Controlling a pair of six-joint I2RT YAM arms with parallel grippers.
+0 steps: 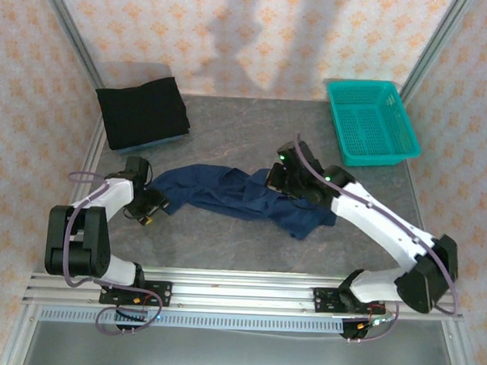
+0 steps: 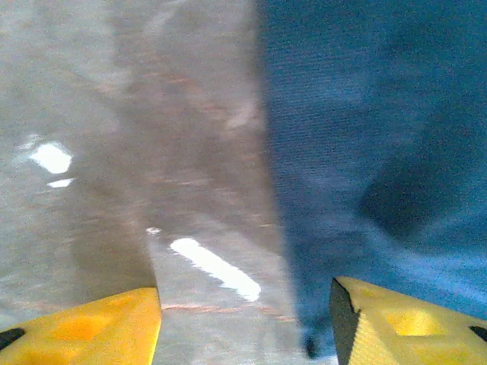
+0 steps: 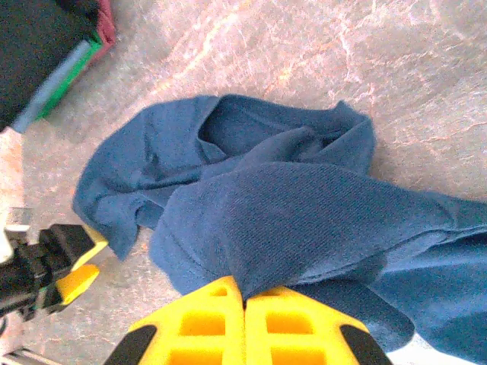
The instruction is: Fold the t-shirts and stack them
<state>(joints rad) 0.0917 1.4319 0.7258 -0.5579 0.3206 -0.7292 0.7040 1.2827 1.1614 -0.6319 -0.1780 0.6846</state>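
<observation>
The navy blue t-shirt (image 1: 227,194) lies crumpled across the middle of the table, and no print shows on it. My right gripper (image 1: 278,177) is at its right part, shut on a fold of the navy cloth (image 3: 304,220), which rises into the closed yellow fingers (image 3: 244,293). My left gripper (image 1: 160,205) is low at the shirt's left end. Its jaws stand open (image 2: 245,293) over bare table, and the shirt's edge (image 2: 365,137) reaches the right finger (image 2: 396,323). The black t-shirt (image 1: 143,112) lies folded at the back left (image 3: 30,46).
A teal mesh basket (image 1: 337,122) stands at the back right. Coloured cloth edges (image 3: 76,65) peek out under the black t-shirt. Metal frame posts run along both sides of the table, and a rail (image 1: 238,295) crosses the near edge.
</observation>
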